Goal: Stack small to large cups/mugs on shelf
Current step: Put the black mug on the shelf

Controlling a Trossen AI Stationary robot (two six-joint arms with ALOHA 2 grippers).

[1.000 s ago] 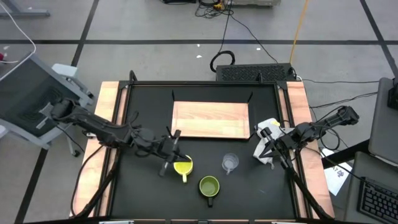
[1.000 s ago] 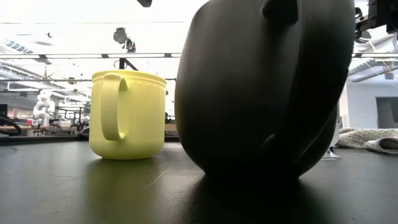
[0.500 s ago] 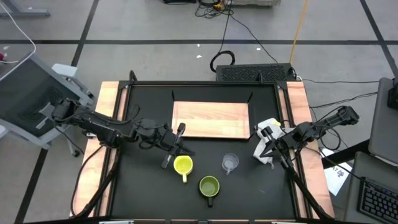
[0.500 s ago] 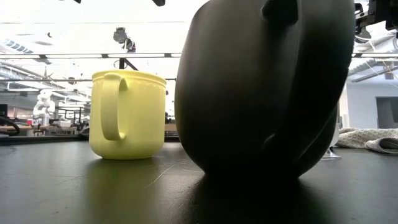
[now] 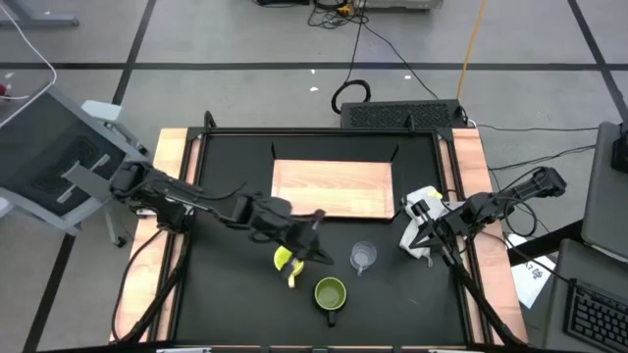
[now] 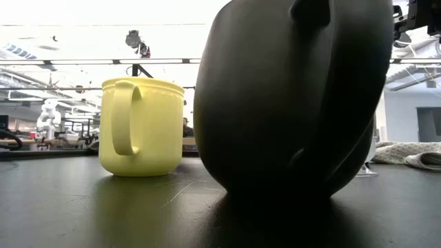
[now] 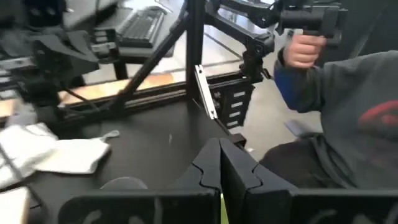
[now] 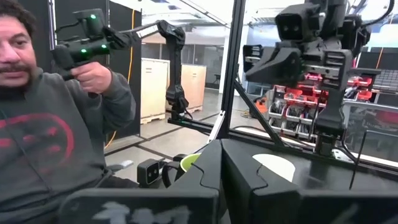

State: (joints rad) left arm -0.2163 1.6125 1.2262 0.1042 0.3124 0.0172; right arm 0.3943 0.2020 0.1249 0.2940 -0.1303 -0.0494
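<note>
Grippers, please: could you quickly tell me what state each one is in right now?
Left gripper: shut, empty, above the yellow mug.
Right gripper: shut, holding nothing, waiting over the white cloth.

A robotics lab or workshop, by every sign. In the high view a black tabletop with wooden side rails (image 5: 324,314) stands on a grey concrete floor marked with dark tape lines (image 5: 245,67), and loose black and yellow cables (image 5: 392,49) trail across the upper middle. A black keyboard (image 5: 594,319) sits at the lower right corner. The low view shows long ceiling strip lights (image 6: 76,62) at the upper left. In the right wrist view, red parts bins (image 8: 292,102) fill shelving at the right, and a person in a grey sweatshirt (image 8: 43,143) holds a black controller at the left.
</note>
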